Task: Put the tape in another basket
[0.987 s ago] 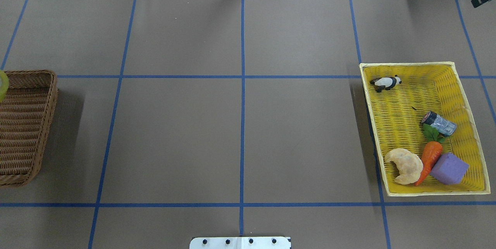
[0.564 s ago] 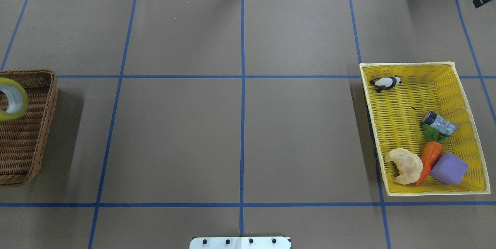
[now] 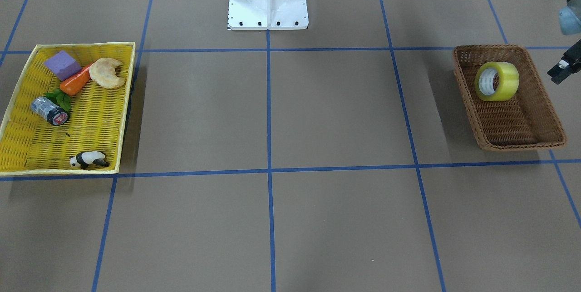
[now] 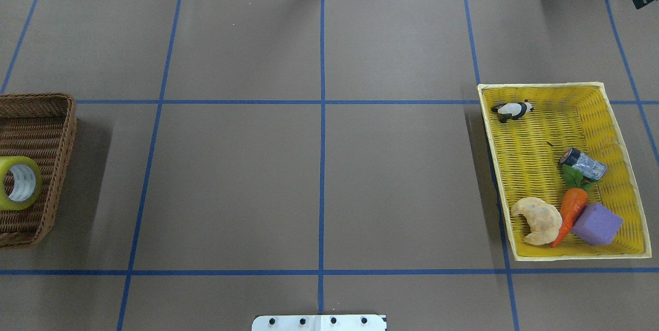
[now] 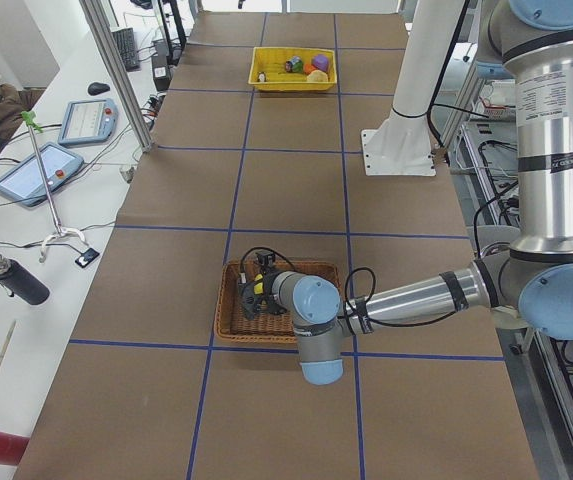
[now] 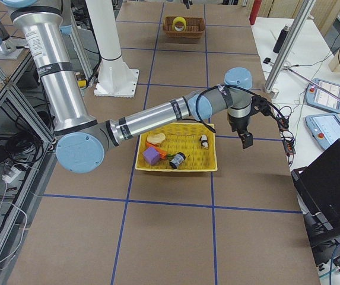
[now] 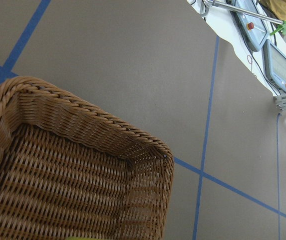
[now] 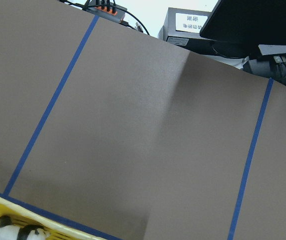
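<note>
As I am looking along the bench [image 3: 272,115], the left arm [image 5: 406,298] is reaching out low and nearly level from its upright column, with the wrist bending in over the basket [image 3: 465,96]. Its tool [image 3: 563,70] is hanging raised by the basket's outer side, apart from the tape [image 3: 497,81]. I cannot tell whether that tool is released or clenched. The right arm [image 6: 158,116] is stretching long across and past the yellow tray [image 6: 175,169], and its tool [image 6: 246,140] is pointing down just beyond the tray's outer rim. Its state I cannot tell either. The tape is sitting free inside the basket, in the half nearer the robot. It is leaning on its edge, a translucent yellow-green band around a wide pale core, with the hole showing.
</note>
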You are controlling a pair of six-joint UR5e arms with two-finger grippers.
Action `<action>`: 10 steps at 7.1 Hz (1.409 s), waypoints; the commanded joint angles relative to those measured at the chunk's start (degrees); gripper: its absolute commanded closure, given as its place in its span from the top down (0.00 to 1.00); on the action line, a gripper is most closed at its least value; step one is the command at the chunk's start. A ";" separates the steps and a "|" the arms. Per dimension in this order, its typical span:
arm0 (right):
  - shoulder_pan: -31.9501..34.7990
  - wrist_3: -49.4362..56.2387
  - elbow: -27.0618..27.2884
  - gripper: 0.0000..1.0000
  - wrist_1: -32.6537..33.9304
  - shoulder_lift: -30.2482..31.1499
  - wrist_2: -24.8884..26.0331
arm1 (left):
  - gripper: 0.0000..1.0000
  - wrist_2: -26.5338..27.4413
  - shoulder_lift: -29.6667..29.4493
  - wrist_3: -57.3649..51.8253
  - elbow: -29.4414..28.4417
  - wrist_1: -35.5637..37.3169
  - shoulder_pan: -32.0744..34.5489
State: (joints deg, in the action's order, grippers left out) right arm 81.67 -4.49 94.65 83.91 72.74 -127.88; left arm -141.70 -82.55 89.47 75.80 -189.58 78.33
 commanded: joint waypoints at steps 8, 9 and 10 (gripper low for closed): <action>7.27 7.30 -0.52 1.00 1.60 6.26 -1.76 | 0.99 7.40 -4.02 -65.29 0.66 29.37 9.02; 8.24 7.57 -0.70 1.00 1.69 7.31 -1.85 | 0.99 7.58 -4.20 -74.18 2.14 39.27 10.25; 8.77 9.40 -0.70 1.00 1.52 9.24 -1.59 | 0.99 10.19 -4.20 -81.92 4.51 49.72 11.66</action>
State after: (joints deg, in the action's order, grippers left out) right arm 89.63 3.33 94.03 85.49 80.10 -129.64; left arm -133.59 -86.68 17.44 78.08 -151.55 88.36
